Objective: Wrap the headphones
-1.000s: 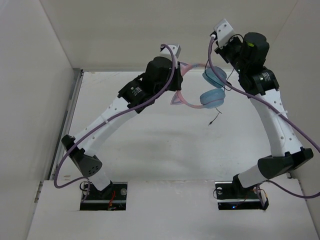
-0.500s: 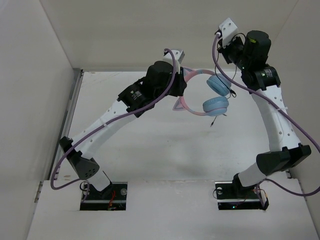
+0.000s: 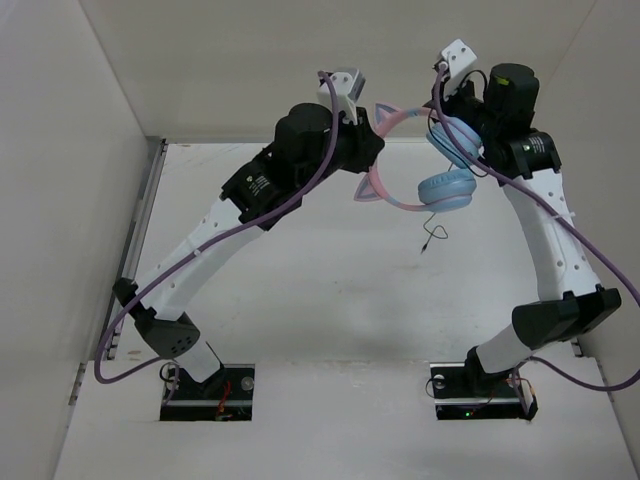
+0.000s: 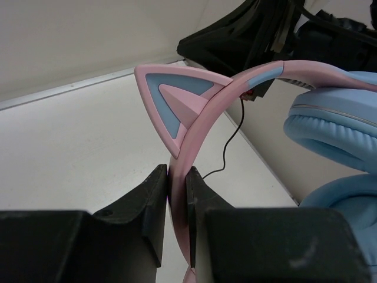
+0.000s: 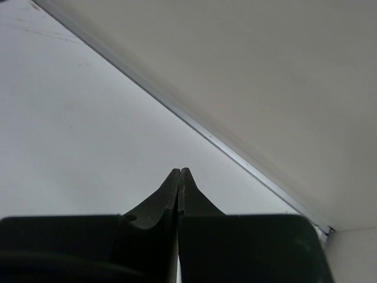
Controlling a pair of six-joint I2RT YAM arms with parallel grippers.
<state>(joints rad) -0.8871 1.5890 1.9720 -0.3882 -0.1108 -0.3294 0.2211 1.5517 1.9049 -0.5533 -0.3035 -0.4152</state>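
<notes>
My left gripper is shut on the pink headband of the headphones and holds them in the air at the back of the table. In the left wrist view the fingers clamp the band just below a cat ear, with a light blue ear cup to the right. The two ear cups hang beside my right gripper. The thin black cable dangles below them, its end free. My right gripper is shut, and nothing shows between its fingers.
White walls enclose the table on the left, back and right, with a metal strip along the left edge. Purple arm cables loop off both arms. The left wall's base rail lies far ahead of the right gripper.
My left gripper has lifted the headphones up and towards the back right. The ear cups now hang against the right gripper. The cable's free end has stayed about where it was.
</notes>
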